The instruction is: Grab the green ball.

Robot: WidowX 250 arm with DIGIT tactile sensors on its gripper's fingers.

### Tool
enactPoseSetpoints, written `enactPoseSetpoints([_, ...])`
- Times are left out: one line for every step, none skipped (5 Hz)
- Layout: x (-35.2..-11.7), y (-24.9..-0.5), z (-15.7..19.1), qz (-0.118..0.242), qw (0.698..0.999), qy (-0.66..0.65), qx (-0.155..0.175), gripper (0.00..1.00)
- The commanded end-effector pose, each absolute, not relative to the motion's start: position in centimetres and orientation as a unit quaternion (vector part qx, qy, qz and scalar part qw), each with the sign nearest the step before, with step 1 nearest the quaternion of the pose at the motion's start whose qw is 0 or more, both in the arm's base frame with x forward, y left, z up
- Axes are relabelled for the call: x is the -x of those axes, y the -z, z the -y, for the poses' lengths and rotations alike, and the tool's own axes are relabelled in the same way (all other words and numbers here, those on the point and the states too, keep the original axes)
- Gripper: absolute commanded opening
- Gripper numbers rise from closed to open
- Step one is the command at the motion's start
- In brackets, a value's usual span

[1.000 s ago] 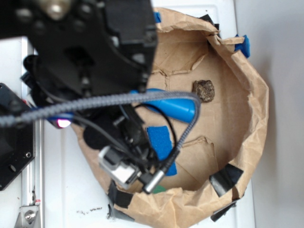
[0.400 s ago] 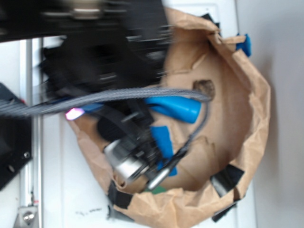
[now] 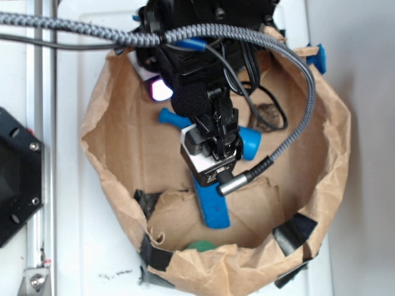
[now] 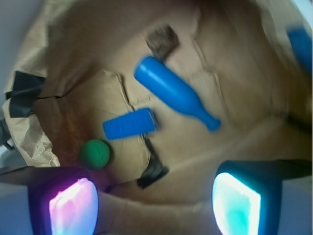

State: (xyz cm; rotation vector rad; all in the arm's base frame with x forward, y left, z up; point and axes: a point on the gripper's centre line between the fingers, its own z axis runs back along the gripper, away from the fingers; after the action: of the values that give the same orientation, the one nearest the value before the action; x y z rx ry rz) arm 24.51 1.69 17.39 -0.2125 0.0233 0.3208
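Green ball (image 4: 95, 153) sits untouched on the paper bag (image 3: 333, 142) floor near the blue sponge (image 4: 130, 123) — the gripper (image 4: 154, 203) hangs above, spread and empty, so the descent and the grab itself are left.

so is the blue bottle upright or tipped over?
Tipped over. The blue bottle lies on its side on the paper floor, between the brown rock and blue sponge.

Your arm (image 3: 203, 74) has swung from 9 o'clock up to 12 o'clock, uncovering the bag's (image 3: 99, 117) left floor and more of the green ball (image 3: 200, 246).
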Motion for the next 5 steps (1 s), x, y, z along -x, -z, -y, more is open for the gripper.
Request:
enactPoseSetpoints([-24.7,-18.1,-0.6,0.063,0.995,-0.054,0.063,1.0])
enactPoseSetpoints([-25.3,-16.7,0.0,0.025,0.994,-0.094,0.053,1.0])
enactPoseSetpoints([-26.2,-13.4,-0.5,-0.015,0.998,-0.059,0.014,1.0])
enactPoseSetpoints([-26.2,-13.4,-0.5,-0.015,0.998,-0.059,0.014,1.0])
enactPoseSetpoints([-26.2,-13.4,-0.5,-0.015,0.998,-0.059,0.014,1.0])
